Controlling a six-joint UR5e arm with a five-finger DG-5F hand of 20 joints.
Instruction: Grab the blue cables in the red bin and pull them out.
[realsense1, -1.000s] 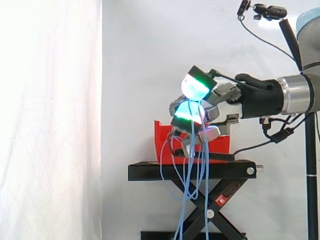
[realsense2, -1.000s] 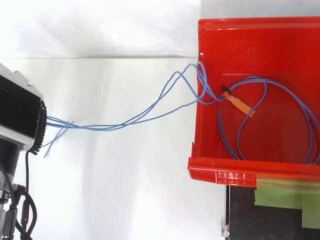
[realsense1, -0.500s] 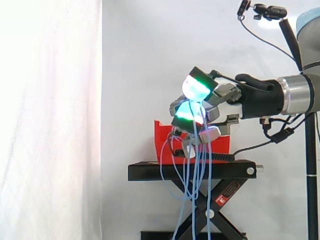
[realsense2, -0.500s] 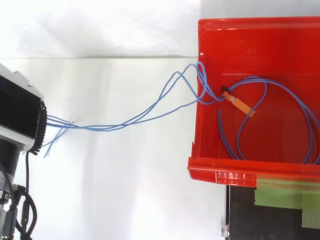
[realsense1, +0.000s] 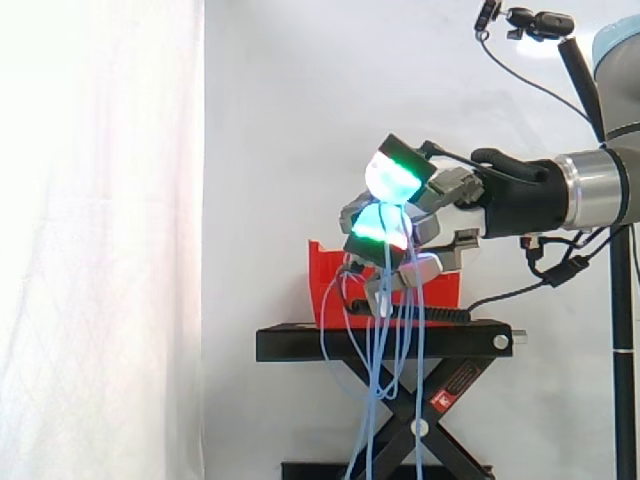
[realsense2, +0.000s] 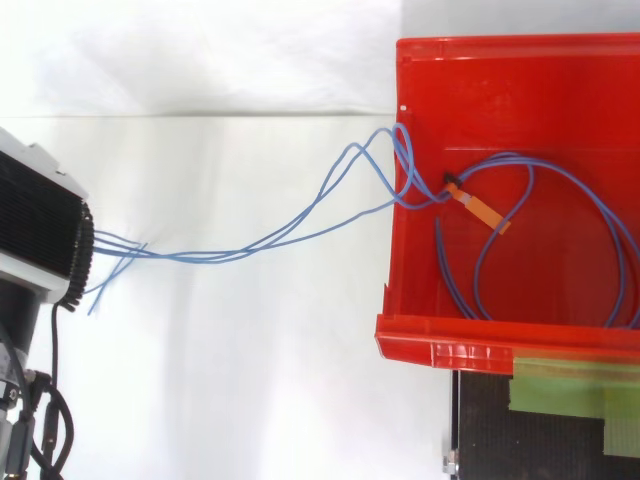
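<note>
Hand (realsense1: 452, 203) clenched round blue cables (realsense2: 250, 240); loops lie in red bin (realsense2: 480, 338) below it. Risk: orange tag (realsense2: 482, 209) snags the rim and strands slip.

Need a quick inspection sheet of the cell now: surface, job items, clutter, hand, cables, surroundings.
Surface: black stand carries the red bin.
Job's things: blue cables, part looped inside the bin, part drawn out over its wall.
Clutter: orange tag on a cable in the bin; green tape on the stand.
Hand: the hand is outside the bin, fingers curled on the blue cables.
Cables: strands hang from the hand past the stand.
Surroundings: white curtain.
</note>
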